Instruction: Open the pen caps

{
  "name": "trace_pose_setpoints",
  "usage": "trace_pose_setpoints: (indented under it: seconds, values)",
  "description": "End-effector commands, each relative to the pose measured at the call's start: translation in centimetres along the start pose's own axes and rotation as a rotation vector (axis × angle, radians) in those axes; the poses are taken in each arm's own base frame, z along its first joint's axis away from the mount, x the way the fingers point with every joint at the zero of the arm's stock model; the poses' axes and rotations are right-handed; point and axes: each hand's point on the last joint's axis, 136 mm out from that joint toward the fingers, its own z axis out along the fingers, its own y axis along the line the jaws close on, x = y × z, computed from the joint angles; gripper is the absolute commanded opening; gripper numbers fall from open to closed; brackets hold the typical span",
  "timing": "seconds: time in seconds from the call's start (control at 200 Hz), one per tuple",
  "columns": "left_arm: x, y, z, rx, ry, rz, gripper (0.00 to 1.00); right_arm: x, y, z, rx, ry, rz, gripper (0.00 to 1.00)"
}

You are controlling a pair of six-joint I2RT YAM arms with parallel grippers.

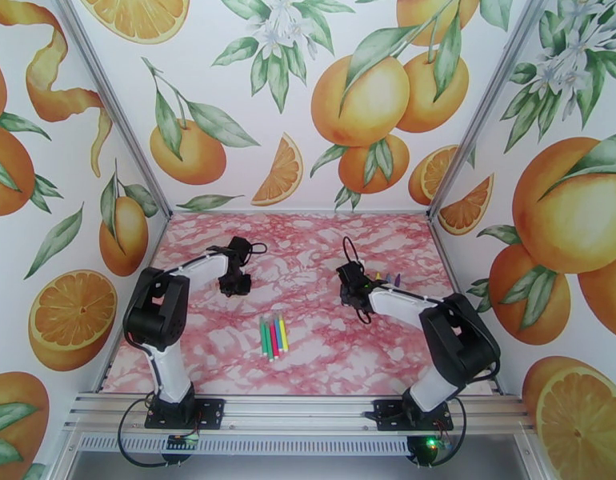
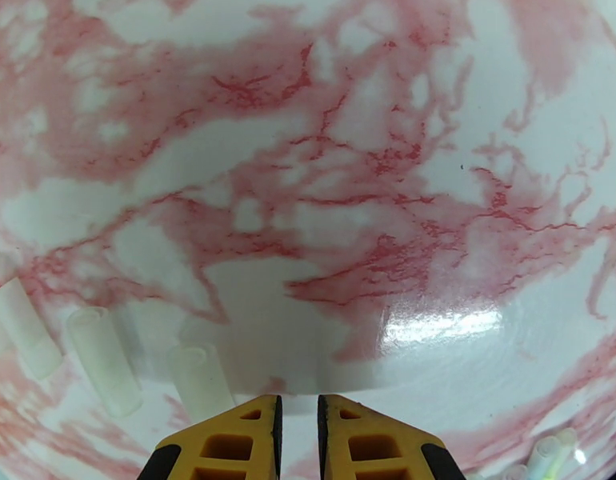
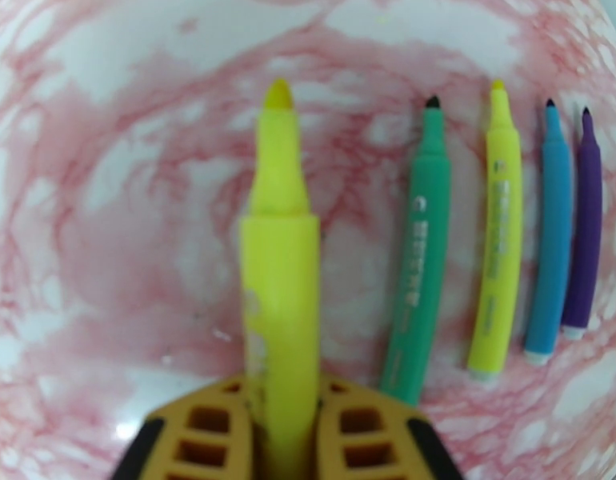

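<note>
While the pincer (image 3: 282, 398) grips it, the yellow pen (image 3: 280, 258) is uncapped.

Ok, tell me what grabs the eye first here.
The right gripper clamps an uncapped yellow pen, with four more uncapped pens laid in a row beside it on the pink marbled table. In the top view, loud orange-fruit walls surround a small pen bundle mid-table.
</note>
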Motion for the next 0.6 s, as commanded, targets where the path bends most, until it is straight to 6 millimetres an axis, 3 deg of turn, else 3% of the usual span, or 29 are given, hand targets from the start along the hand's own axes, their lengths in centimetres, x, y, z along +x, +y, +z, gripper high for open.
trace_pose_setpoints:
  seconds: [0.0, 0.59]
  values:
    - [-0.62, -0.09, -0.15, -0.015, -0.004, 0.023, 0.08, -1.54, -0.4, 0.09, 0.034, -0.056, 0.035, 0.08]
    - [-0.23, 0.61, 0.45, -0.065, 0.019, 0.029, 0.16, -1.35, -1.33, 1.06, 0.063, -0.042, 0.056, 0.2]
